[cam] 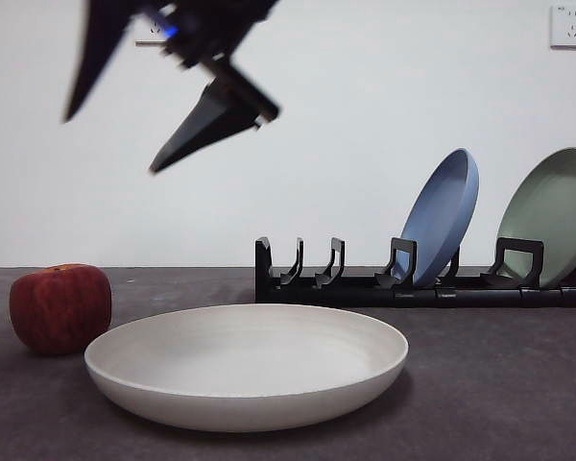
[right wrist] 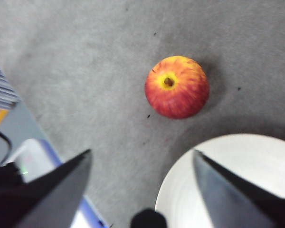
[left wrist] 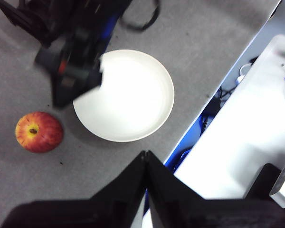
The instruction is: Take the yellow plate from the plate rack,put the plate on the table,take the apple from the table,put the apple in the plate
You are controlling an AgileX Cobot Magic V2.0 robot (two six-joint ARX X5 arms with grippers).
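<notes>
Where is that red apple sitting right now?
In the front view the apple sits on the table at the left, just beside the cream plate and not on it, with the open right gripper above.

Both grippers are matte black with long, tapering wedge-shaped jaws. The right gripper (cam: 110, 144) carries a blue glint and a looping black cable (left wrist: 141, 16).

you get even, bright light with a soft shadow under the yellow plate (cam: 247, 365), while the right gripper (cam: 115, 142) overhead is motion-blurred and the apple (right wrist: 177, 87) looks slightly soft.
</notes>
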